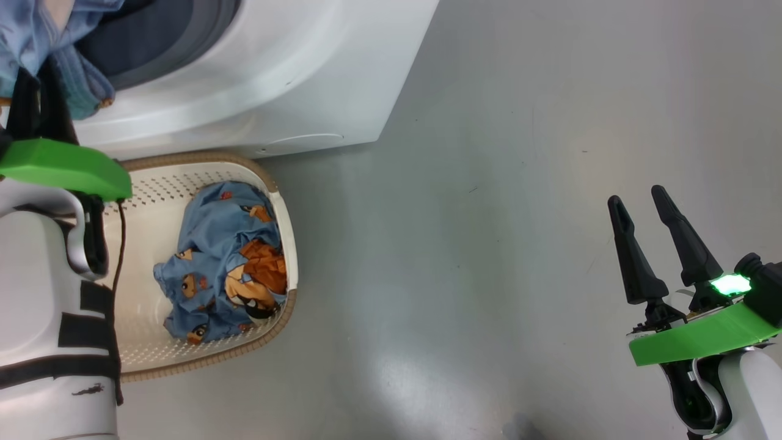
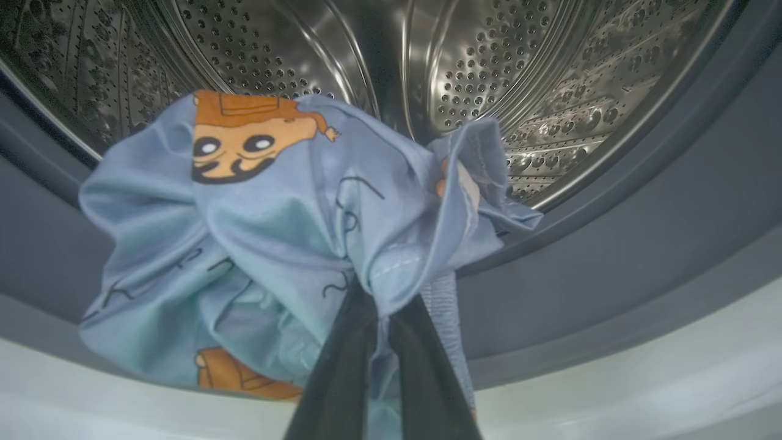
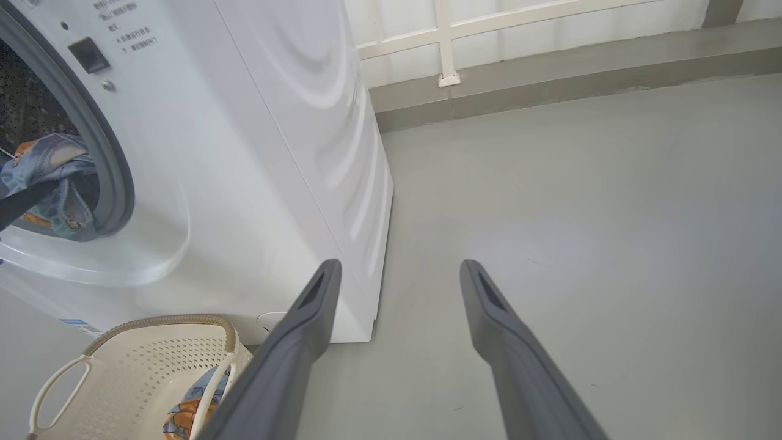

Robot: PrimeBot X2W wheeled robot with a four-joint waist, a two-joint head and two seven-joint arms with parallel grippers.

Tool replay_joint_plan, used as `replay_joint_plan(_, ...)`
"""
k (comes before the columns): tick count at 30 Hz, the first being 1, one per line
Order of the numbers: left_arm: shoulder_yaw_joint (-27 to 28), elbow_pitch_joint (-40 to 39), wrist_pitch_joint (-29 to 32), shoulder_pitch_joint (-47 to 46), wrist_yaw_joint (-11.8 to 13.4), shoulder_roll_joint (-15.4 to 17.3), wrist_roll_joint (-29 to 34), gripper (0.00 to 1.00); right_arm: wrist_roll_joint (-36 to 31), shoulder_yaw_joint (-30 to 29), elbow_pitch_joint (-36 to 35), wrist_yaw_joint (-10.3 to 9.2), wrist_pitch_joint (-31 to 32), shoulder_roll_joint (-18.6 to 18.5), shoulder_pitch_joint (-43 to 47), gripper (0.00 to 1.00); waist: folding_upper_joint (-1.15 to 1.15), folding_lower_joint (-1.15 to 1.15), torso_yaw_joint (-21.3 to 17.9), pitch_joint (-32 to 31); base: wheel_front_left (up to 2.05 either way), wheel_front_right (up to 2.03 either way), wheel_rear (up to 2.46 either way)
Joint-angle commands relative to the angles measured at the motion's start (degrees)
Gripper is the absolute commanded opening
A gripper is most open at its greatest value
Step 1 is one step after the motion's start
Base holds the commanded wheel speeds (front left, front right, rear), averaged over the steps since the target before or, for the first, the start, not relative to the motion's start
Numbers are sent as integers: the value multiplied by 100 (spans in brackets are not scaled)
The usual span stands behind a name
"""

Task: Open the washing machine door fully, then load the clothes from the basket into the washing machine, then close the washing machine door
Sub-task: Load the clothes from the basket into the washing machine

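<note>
- Two bundles of clothes are sitting apart: the held bundle (image 2: 256, 244) is hanging at the mouth of the washing machine (image 1: 293, 67), while the second bundle (image 1: 226, 263) is lying in the basket (image 1: 183, 162) just below it.
- Letting go here is risking the fabric sliding off the grey gasket (image 2: 611, 256) onto the floor (image 1: 489, 244), or getting trapped when the door is closing.
- The left tool (image 2: 376, 318) is clenching on a fold of the held bundle, which is bunching over its fingertips and draping across the gasket, short of the steel drum (image 2: 489, 73).
- The right tool (image 1: 636, 197) is hanging released, grasping nothing, well apart over bare floor.
</note>
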Motion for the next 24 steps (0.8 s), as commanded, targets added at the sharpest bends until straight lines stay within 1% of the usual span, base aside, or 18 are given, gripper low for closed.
replay_joint_plan(1,89,-208,-30,32,-27,184,-29,0,-33,79,-130,17,-27,-43,42,100,0,0,19,28,0,0,0)
replay_joint_plan(6,15,-93,-30,-365,-103,321,47,0,-20,158,-144,17,-27,-33,-28,100,0,0,-36,87,0,0,0)
replay_joint_plan(13,-98,556,-30,-1343,-242,634,97,0,9,243,-122,17,-27,1,-87,100,0,0,-231,153,0,0,0)
replay_joint_plan(15,-168,562,-30,-1611,-279,757,160,0,17,289,-115,17,-27,26,-115,100,0,0,-314,181,0,0,0)
replay_joint_plan(17,-168,540,-30,-1799,-251,839,169,0,27,329,-111,17,-27,51,-150,100,0,0,-390,215,0,0,0)
replay_joint_plan(18,-185,542,-30,-1848,-237,888,196,38,30,354,-104,17,-27,64,-165,100,0,0,-432,221,0,0,0)
replay_joint_plan(19,-201,624,-30,-1869,-217,938,225,44,33,382,-95,17,-27,77,-177,100,0,0,-474,222,0,0,0)
replay_joint_plan(20,-212,808,-30,-1885,-202,985,243,45,36,411,-83,17,-27,88,-183,100,0,0,-517,216,0,0,0)
replay_joint_plan(21,-232,1068,-30,-1912,-196,1036,266,62,42,436,-72,17,-27,95,-187,100,0,0,-557,212,0,0,0)
replay_joint_plan(22,-269,1330,-30,-1968,-191,1078,301,100,48,443,-63,17,-27,94,-185,100,0,0,-574,212,0,0,0)
replay_joint_plan(24,-324,1676,-30,-2121,-159,1144,344,100,56,438,-44,17,-27,98,-179,100,0,0,-605,218,0,0,0)
